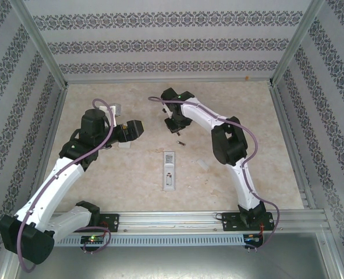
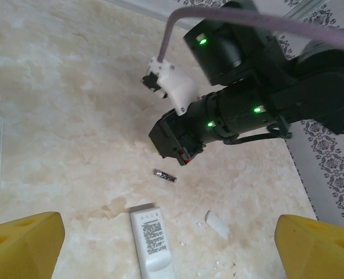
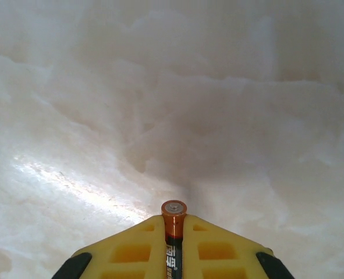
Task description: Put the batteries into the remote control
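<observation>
Right jaws clamp one battery (image 3: 173, 221) — left jaws stand wide open near the remote control (image 2: 153, 239).

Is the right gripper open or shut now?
Shut on a battery: the right gripper has yellow fingers closed around it, orange end sticking out.

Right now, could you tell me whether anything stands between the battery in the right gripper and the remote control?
Only a loose battery lies flat on the table roughly between the held battery in the right gripper and the remote control.
</observation>
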Controlling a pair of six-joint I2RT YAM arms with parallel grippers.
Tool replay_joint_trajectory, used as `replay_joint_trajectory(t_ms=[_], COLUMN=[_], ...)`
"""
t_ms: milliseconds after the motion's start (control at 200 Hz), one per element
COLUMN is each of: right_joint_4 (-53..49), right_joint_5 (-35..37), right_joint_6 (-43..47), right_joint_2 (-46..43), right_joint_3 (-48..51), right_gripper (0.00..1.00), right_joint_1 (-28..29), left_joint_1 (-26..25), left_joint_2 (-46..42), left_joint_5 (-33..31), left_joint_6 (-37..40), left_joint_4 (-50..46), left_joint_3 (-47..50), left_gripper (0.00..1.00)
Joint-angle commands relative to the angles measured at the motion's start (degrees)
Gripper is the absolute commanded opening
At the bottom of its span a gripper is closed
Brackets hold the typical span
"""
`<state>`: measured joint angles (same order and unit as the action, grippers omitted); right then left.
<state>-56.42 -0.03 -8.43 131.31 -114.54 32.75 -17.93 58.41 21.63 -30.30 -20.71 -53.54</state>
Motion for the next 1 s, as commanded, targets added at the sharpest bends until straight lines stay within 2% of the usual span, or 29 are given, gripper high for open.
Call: replay_joint_trajectory(t_ms=[0, 70, 165, 265, 350, 510, 664, 994], right_joint_4=[3.1, 11.4, 19.3, 24.9, 30.3, 30.7, 29.6, 29.5], right_joint_5=[-4.6, -6.4, -2.7, 0.9, 1.9, 1.5, 4.7, 11.4], right_joint_6=[-13.2, -24.0, -35.2, -43.4, -49.2, -51.0, -53.0, -58.7], right_joint_2=[-12.5, -21.6, -33.6, -41.2, -44.2, -40.6, -36.7, -36.5], right_joint_3=[6.9, 19.8, 35.6, 46.5, 53.5, 54.5, 53.4, 56.4], right_gripper=[0.11, 0.11, 0.11, 0.11, 0.11, 0.12, 0.12, 0.13], right_joint_1=[-0.2, 1.2, 6.4, 12.4, 16.7, 22.9, 28.0, 29.8], left_joint_1=[0.0, -0.2, -0.5, -1.0, -1.2, -1.2, -1.2, -1.2], left_joint_2=[2.4, 4.3, 5.0, 3.7, 2.5, 0.5, -1.7, -7.9], left_joint_5=[1.0, 1.9, 2.5, 1.9, 0.6, 0.7, 1.8, 2.8], left_joint_6=[0.7, 1.5, 2.1, 2.3, 2.5, 3.3, 4.8, 4.4], left_joint_4=[-4.3, -6.6, -7.0, -5.6, -5.2, -6.5, -9.3, -12.3], left_joint_3=[-1.3, -2.2, -1.8, -0.3, 0.9, 1.9, 1.3, 3.1], left_gripper=[0.94, 0.94, 0.93, 0.93, 0.94, 0.94, 0.95, 0.95])
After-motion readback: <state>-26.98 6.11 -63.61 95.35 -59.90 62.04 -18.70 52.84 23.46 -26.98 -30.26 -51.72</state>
